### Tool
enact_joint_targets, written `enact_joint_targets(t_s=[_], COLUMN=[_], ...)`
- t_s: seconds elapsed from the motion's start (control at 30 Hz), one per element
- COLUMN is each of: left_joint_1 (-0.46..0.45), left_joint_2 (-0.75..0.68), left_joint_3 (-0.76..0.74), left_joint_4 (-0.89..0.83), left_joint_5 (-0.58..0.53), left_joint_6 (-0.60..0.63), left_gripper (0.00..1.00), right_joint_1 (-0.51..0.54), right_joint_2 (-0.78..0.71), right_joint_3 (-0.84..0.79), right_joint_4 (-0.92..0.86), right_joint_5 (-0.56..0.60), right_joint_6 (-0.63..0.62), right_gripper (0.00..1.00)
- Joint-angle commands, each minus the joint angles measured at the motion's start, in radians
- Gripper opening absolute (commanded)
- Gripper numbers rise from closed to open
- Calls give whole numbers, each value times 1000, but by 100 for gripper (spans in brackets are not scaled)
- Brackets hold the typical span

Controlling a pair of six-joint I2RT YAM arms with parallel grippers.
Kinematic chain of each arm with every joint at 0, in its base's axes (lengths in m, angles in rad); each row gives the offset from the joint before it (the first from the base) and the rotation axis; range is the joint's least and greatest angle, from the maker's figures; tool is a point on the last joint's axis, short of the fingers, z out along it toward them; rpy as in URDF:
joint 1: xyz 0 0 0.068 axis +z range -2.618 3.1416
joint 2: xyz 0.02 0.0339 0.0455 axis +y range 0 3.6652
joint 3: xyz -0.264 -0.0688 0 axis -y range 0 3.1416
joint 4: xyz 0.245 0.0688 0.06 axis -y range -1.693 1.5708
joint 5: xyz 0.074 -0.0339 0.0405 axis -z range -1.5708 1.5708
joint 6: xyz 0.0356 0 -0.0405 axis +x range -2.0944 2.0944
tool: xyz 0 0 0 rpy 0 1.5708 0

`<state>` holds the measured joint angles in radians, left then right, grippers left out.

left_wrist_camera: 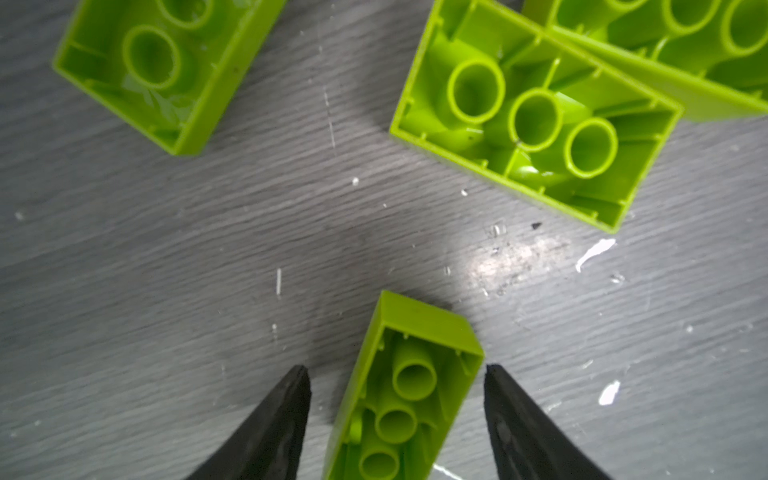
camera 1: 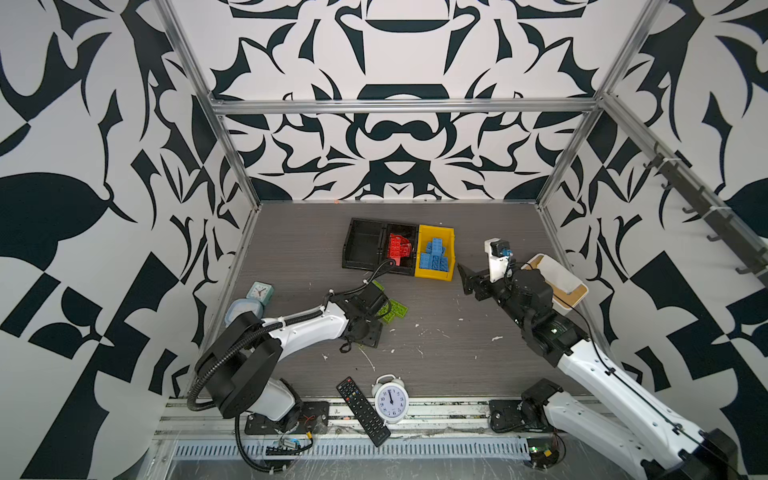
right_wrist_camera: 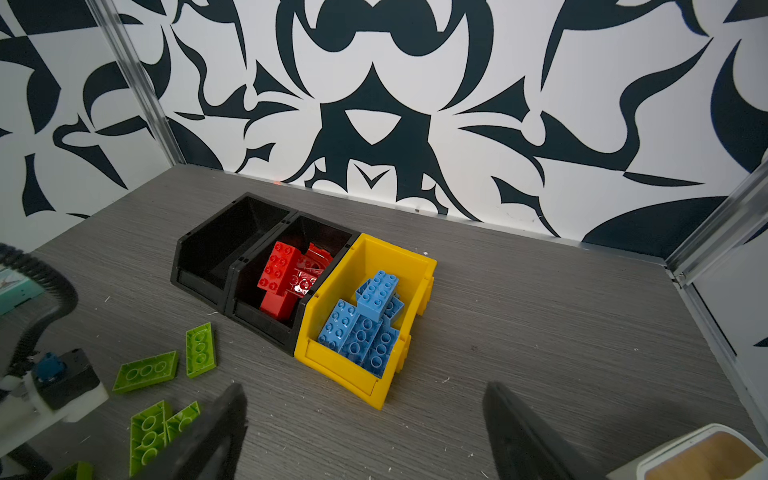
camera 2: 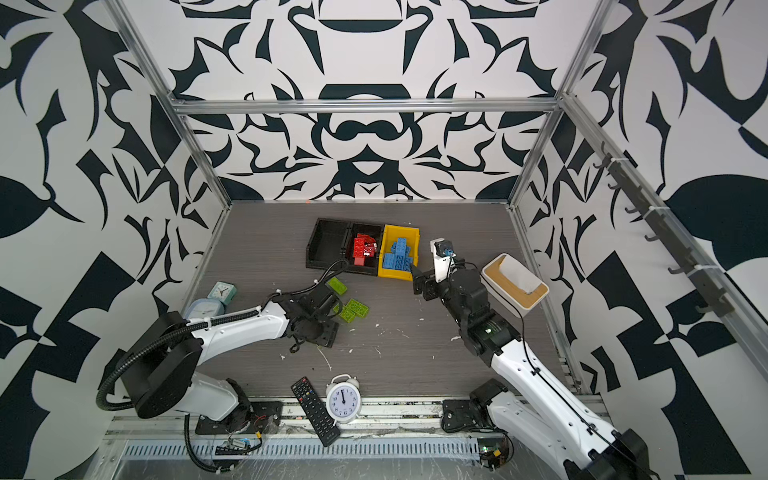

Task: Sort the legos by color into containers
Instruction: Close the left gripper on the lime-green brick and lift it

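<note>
Red legos in black bin, blue legos in yellow bin (second black bin empty); green legos loose on table; we see left gripper half-open astride one; right gripper wide, empty.

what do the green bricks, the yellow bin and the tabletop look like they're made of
The green bricks: moulded plastic, glossy; thin walls, ribs and hollow tubes show underneath. The yellow bin: rigid plastic, smooth, slight sheen, moulded lip. The tabletop: probably grey wood-grain laminate, matte; fine printed-looking grain, scuffs and white flecks.
</note>
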<state>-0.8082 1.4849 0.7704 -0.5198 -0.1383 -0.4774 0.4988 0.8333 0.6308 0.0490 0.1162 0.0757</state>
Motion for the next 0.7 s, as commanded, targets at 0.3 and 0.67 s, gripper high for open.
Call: enact_joint_targets(t_s=[0.3,0.67], left_joint_1=[0,4], left_joint_2=[3,-39], left_joint_3=[1,62], left_joint_4=[1,-41], left_joint_5=[-24,-70], left_joint_6=[-30,-40], left_gripper=[43,20], right_joint_1=[-2,-3], right_joint_2=[22,27], right_joint_3=[6,3], right_joint_4=[35,37], right_joint_5=[-3,-8], right_joint_6=[29,36], right_gripper=[92,93])
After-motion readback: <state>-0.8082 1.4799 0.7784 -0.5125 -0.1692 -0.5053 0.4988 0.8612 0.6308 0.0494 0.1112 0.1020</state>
